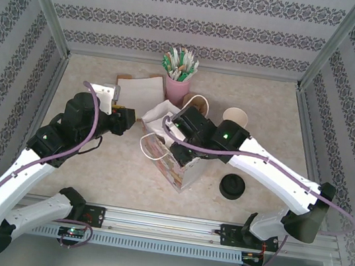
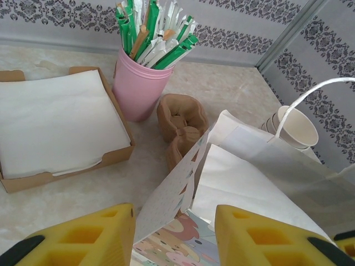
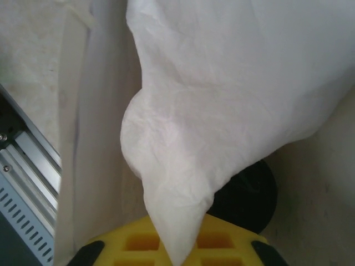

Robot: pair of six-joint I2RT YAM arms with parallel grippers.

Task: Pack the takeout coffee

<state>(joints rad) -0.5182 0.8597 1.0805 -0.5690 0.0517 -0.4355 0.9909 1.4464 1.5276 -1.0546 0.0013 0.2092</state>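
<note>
Evidently I am at the napkin-packing step: my left gripper (image 2: 175, 224) straddles the paper bag's (image 1: 179, 163) left rim, jaws apart, while my right gripper (image 3: 177, 249) pinches the white napkin inside it. The takeout coffee (image 1: 231, 186) sits inside the bag. Next I judge the napkin needs releasing.

Bare table (image 1: 280, 115) lies far right and along the near edge. The bag (image 1: 177, 156) blocks the centre. Behind it, tray (image 1: 138, 90), pink cup (image 1: 176, 89) and cup stack (image 1: 235, 118) stand close together. The coffee (image 1: 231, 186) stands enclosed by the bag's walls.
</note>
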